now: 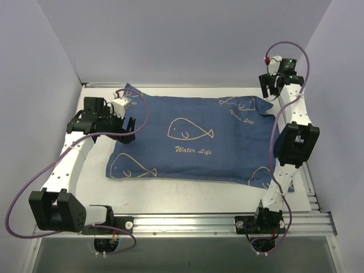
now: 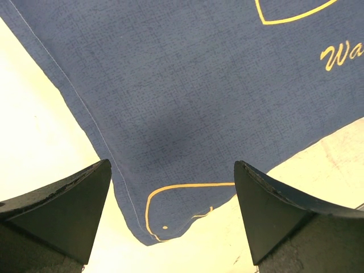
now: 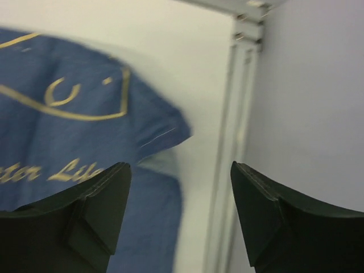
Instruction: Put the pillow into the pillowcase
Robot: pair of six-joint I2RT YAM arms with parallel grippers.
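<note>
The pillowcase point(image 1: 193, 139) lies plump and flat across the table, navy face up with cream whales and "Water Life". The pillow does not show; the case hides whatever fills it. My left gripper point(image 1: 126, 126) hovers at the case's left edge, open and empty; its wrist view shows the case's near-left corner point(image 2: 170, 114) below the spread fingers point(image 2: 74, 210). My right gripper point(image 1: 270, 88) is raised beside the far-right corner, open and empty. Its wrist view shows that corner of the case point(image 3: 85, 114), blurred.
The white table point(image 1: 187, 190) is boxed by grey walls on three sides. An aluminium rail point(image 1: 193, 223) carries both arm bases at the near edge. A rail point(image 3: 239, 114) runs along the right wall. The right arm's elbow point(image 1: 297, 143) overhangs the case's right end.
</note>
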